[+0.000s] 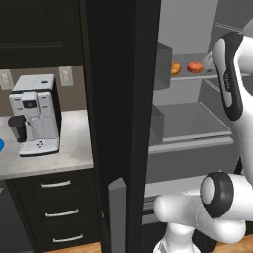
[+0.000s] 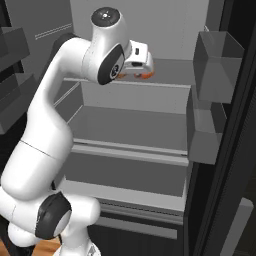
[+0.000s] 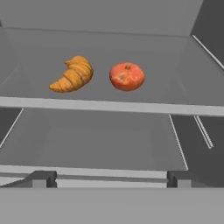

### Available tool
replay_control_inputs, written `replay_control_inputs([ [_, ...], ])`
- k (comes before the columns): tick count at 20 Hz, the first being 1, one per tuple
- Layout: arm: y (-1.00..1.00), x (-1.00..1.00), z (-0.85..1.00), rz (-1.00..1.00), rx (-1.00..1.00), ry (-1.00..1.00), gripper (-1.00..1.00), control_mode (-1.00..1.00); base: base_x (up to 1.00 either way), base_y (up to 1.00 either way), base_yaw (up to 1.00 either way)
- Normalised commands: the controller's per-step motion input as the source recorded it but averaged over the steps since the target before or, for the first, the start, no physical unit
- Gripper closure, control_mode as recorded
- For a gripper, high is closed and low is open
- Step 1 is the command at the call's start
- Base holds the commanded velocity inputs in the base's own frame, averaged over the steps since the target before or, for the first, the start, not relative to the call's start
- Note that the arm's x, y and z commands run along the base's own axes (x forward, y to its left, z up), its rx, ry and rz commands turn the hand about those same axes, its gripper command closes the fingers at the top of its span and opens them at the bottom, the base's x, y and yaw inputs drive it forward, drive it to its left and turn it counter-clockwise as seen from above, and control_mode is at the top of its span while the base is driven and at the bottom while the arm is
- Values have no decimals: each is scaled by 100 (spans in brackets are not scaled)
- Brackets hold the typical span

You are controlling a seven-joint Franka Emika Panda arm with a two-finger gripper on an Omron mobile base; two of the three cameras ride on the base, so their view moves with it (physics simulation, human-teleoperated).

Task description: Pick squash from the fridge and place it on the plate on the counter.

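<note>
the arm is raised from the lower right of the left base view and bent forward into the open fridge (image 2: pixel 150 30), with the hand levelled at the upper shelf (image 3: pixel 109 106). in the hand view the gripper (image 3: pixel 107 178) is seen at the bottom edge, its two finger tips set wide apart and clamped on nothing. one squash (image 3: pixel 127 76) lies right of centre on that shelf, just beside one croissant (image 3: pixel 73 73) to its left, not touching. one coffee machine (image 1: pixel 35 113) stands on the counter (image 1: pixel 74 148); a sliver of the blue plate (image 1: pixel 1 145) is seen at the left edge. no writing can be read.
</note>
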Motion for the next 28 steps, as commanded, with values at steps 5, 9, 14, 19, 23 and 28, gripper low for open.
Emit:
replay_control_inputs([
  [5, -8, 26, 0, -6, 0, 0, -100, -100, 0, 0, 0],
  [9, 0, 31, 0, -6, 0, 0, -100, -100, 0, 0, 0],
  [14, 0, 27, 0, -2, 0, 0, -100, -100, 0, 0, 0],
  [19, 1, 26, 0, 0, 0, 0, -100, -100, 0, 0, 0],
  [23, 3, 31, -11, 0, 0, 0, -100, -100, 0, 0, 0],
  [28, 3, 48, -16, 0, 0, 0, -100, -100, 0, 0, 0],
])
